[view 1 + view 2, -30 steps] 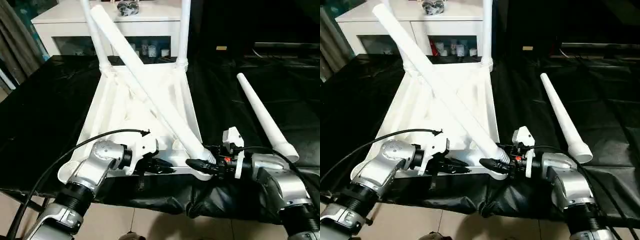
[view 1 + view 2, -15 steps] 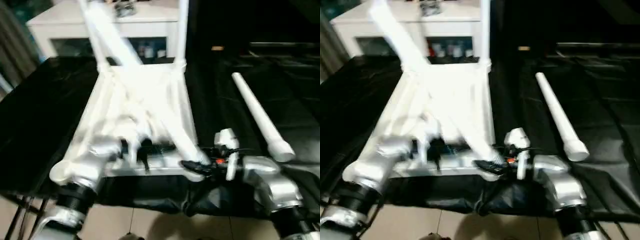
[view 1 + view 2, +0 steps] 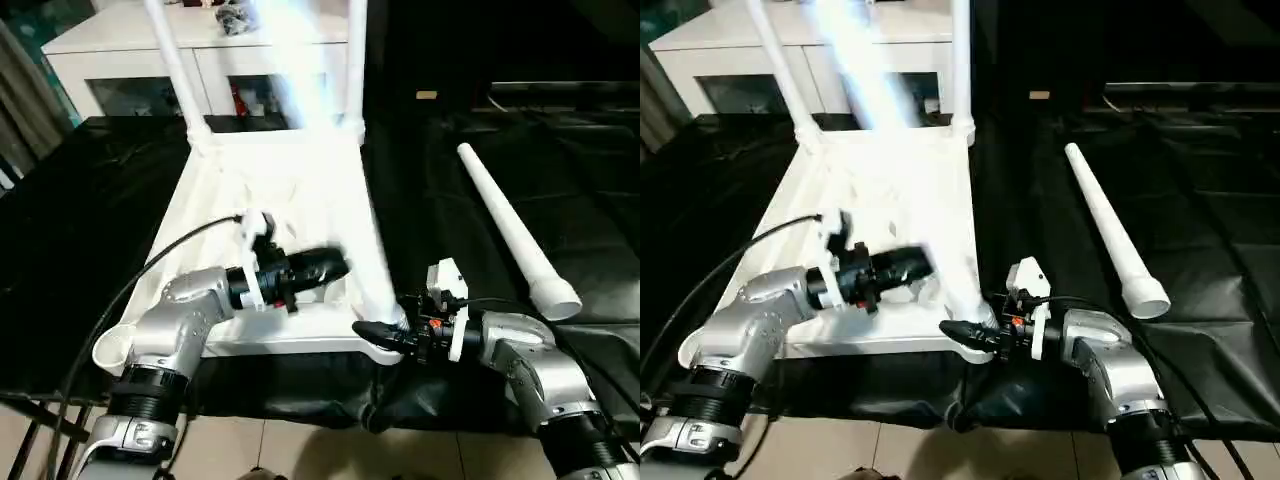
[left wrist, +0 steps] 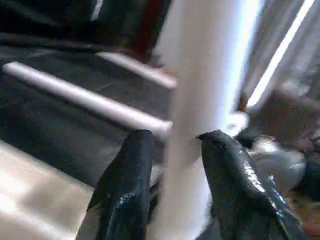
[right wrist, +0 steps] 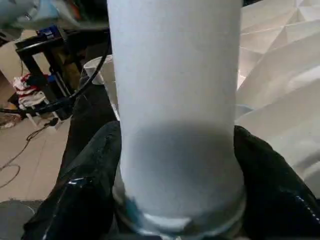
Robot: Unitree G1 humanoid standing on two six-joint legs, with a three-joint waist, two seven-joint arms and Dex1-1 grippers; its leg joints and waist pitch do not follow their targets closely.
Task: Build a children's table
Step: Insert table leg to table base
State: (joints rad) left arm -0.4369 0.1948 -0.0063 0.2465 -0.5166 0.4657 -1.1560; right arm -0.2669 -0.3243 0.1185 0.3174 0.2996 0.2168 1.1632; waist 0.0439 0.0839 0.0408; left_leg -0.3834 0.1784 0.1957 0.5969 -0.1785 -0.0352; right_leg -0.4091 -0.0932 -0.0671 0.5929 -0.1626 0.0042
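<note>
Right gripper (image 3: 385, 335) jaws were closed on the wide base of the third leg (image 5: 175, 100), one black finger on each side of the tube in the right wrist view. Left gripper (image 4: 172, 150) jaws stood apart with the same leg's shaft just beyond the fingertips, not yet between them. Tabletop (image 3: 215, 210) lay upside down, ribbed side up, on the black sheet (image 3: 90, 240), centre-left of the left eye view, long axis running lower edge to upper centre. Two legs (image 3: 170, 60) stood upright in the sockets at the upper end. The held leg rose from the lower-right socket, base down, narrow end toward upper centre, blurred and leaning over the top. Fourth leg (image 3: 510, 230) lay loose on the sheet at right, wide end toward lower right, thin end toward upper centre. Legs looked like light, stiff, hollow plastic, smooth and likely slippery; best held near the thick base. Tabletop looked rigid and light.
</note>
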